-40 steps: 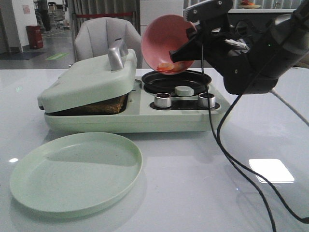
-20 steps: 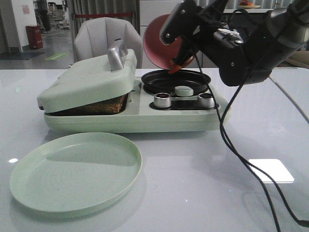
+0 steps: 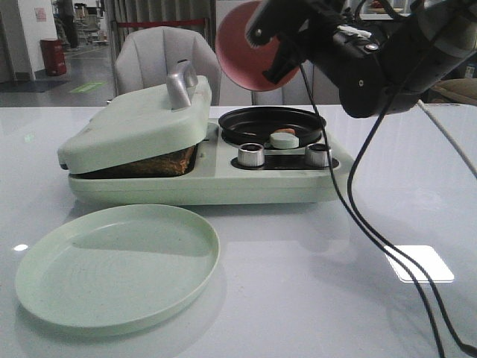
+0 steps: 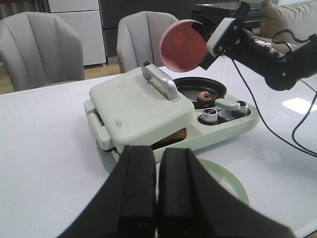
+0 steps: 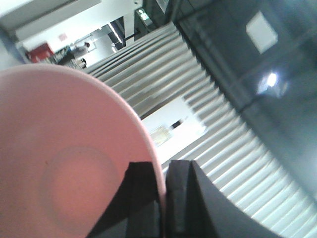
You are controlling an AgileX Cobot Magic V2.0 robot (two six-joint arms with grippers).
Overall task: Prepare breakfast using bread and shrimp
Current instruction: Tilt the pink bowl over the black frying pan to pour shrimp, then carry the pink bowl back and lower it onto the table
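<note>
The shrimp [image 4: 202, 94] now lies in the black round pan [image 3: 270, 124] of the breakfast maker [image 3: 201, 179], toward the bench's far edge; one second ago it sat inside the tipped pink bowl [image 3: 250, 48]. The transfer step appears complete. Its orientation is too small to resolve. The bread [image 3: 160, 162] sits under the angled lid [image 3: 134, 123]. The right gripper [image 5: 163, 198] clamps the bowl rim; the left gripper [image 4: 157, 191] is closed, holding nothing.

A small curved orange-pink shrimp [image 4: 202, 94] lies in the round black pan [image 3: 271, 124], right of the pale green hinged lid [image 3: 134, 123]; under it, apparently, 1 brown-crusted bread slice [image 3: 158, 163].
</note>
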